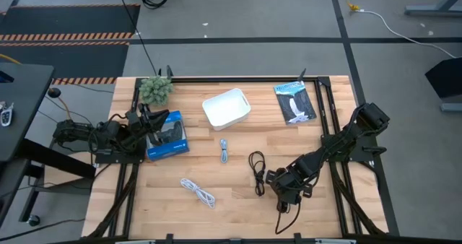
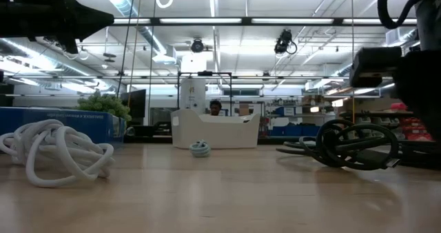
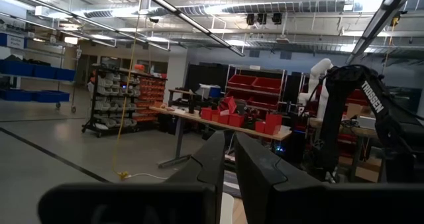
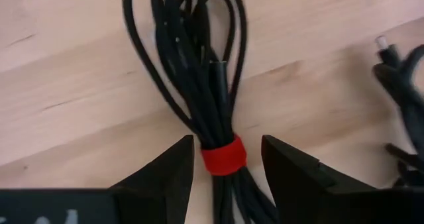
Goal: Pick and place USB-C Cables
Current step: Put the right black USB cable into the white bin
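Low over the table's near right part, the right gripper [image 4: 224, 164] stands with its two fingers parted, one on each side of the black cable with a red band [image 4: 222, 156]. The band sits right in the gap between the fingertips [image 4: 173, 159], and whether they touch the cord cannot be told; the bundle lies flat on the wooden table [image 1: 238, 201]. Just beside it in the wrist view lies the end of another black cable [image 4: 401, 71]. From above, the right gripper [image 1: 289, 188] hovers over a dark bundle, with a looped black cable [image 1: 256, 168] near it towards the table's middle. Farther off, the pale blue-grey cable [image 1: 224, 151] lies in front of the white tray [image 1: 227, 107], and the white cable [image 1: 198, 192] lies well apart towards the near left. A blue box [image 1: 167, 136] and a small green plant [image 1: 155, 89] stand at the left, and a dark booklet [image 1: 294, 102] lies at the far right. The left gripper [image 3: 228, 168] waits by the blue box, its fingers nearly together and holding nothing.
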`<state>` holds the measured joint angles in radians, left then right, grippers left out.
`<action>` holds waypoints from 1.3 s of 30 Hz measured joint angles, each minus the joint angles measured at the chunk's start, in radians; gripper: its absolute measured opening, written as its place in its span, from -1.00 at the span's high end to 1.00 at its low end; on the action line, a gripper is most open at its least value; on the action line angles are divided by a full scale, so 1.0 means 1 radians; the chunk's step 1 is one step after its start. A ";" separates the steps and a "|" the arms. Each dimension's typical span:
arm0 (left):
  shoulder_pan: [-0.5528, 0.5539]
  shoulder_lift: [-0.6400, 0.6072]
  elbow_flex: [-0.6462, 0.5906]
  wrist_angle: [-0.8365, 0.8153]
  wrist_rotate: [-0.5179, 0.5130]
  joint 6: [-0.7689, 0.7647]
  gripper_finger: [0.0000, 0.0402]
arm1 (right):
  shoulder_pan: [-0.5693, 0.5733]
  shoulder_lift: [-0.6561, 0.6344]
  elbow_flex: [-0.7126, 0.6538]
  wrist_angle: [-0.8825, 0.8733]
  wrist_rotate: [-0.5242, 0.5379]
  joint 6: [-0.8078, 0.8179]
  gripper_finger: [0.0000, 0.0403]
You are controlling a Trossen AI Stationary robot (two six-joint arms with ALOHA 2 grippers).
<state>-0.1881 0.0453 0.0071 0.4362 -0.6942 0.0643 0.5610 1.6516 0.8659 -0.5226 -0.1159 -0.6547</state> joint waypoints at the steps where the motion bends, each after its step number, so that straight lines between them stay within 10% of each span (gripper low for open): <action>1: 0.000 0.000 0.000 0.000 0.000 0.000 0.78 | 0.000 0.000 -0.007 0.006 -0.006 0.000 0.09; 23: 0.000 0.000 0.000 0.000 0.000 0.000 0.78 | 0.000 0.000 -0.044 0.041 0.010 0.004 0.61; 39: 0.000 0.000 0.000 0.000 0.000 0.000 0.78 | -0.042 0.000 0.067 -0.080 0.143 0.035 0.64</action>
<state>-0.1879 0.0452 0.0069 0.4362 -0.6943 0.0643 0.5187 1.6520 0.9334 -0.6025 0.0271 -0.6198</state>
